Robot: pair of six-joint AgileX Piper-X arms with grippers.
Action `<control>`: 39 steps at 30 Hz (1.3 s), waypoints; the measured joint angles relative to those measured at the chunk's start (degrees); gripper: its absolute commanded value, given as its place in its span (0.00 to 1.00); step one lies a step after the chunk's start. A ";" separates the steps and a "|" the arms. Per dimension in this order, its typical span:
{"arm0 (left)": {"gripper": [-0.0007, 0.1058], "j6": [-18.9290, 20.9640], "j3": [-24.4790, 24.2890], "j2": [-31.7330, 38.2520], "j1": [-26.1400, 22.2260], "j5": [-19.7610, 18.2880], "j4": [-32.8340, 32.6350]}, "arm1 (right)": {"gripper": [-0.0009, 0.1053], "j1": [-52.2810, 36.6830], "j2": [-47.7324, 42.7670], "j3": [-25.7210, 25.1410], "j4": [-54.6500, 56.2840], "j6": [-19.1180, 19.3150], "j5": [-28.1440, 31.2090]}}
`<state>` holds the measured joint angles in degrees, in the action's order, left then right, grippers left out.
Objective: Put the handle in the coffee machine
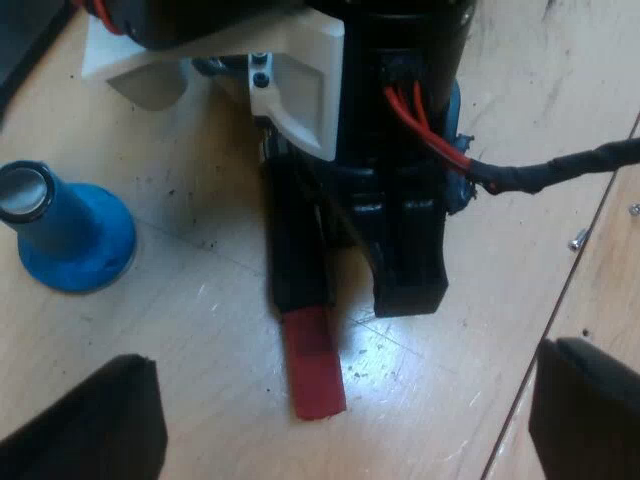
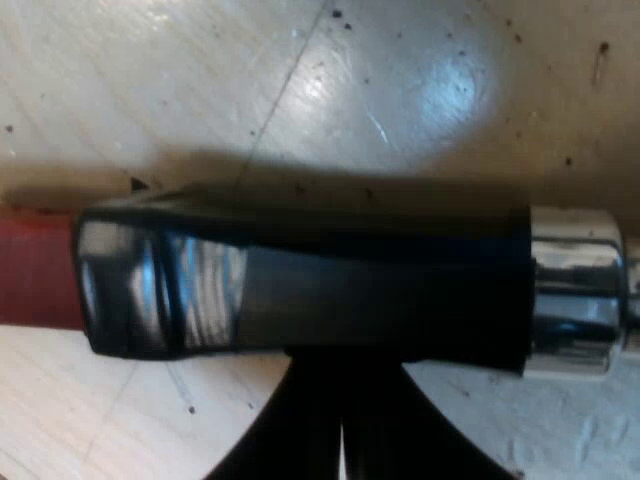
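The holder's dark handle (image 1: 298, 250) lies flat on the wooden table (image 1: 190, 340), its red end (image 1: 315, 365) pointing toward my left gripper (image 1: 345, 440). That gripper is open, its fingers far apart and short of the red end. My right gripper (image 1: 408, 300) stands tip-down on the table close beside the handle, its two fingers pressed together with nothing between them. In the right wrist view the handle (image 2: 350, 290) runs across close up, from the red end (image 2: 35, 275) to a shiny metal collar (image 2: 575, 300), and it hides the tips of the right fingers (image 2: 300, 430).
A blue tamper (image 1: 70, 230) with a metal top stands on the table a short way from the handle. A seam (image 1: 560, 310) runs across the tabletop beyond the right gripper, with a small screw (image 1: 580, 240) lying past it.
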<state>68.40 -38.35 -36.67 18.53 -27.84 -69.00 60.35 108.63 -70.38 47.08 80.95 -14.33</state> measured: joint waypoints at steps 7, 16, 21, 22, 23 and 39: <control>0.72 -0.19 0.00 0.00 0.00 0.00 0.63 | 0.01 0.00 -2.11 0.00 4.61 0.00 0.34; 0.72 -0.19 0.59 0.00 0.00 -4.33 3.00 | 0.01 0.00 -8.51 0.00 12.02 0.00 0.56; 0.72 -0.19 1.42 0.00 0.00 -4.58 5.47 | 0.01 0.00 -15.48 0.00 15.39 0.18 5.80; 0.72 -0.19 1.42 0.00 0.00 -4.53 6.10 | 0.01 0.00 -16.77 0.00 16.21 0.18 7.85; 0.72 -0.19 1.42 0.00 0.00 -4.53 6.69 | 0.01 -0.52 -17.35 0.00 16.54 0.66 8.52; 0.79 3.26 1.53 0.00 6.93 -2.45 9.12 | 0.85 -8.98 -18.18 0.00 15.63 6.93 9.06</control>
<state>71.66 -36.82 -36.67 25.46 -30.29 -59.88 51.38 90.45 -70.38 62.71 87.88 -5.27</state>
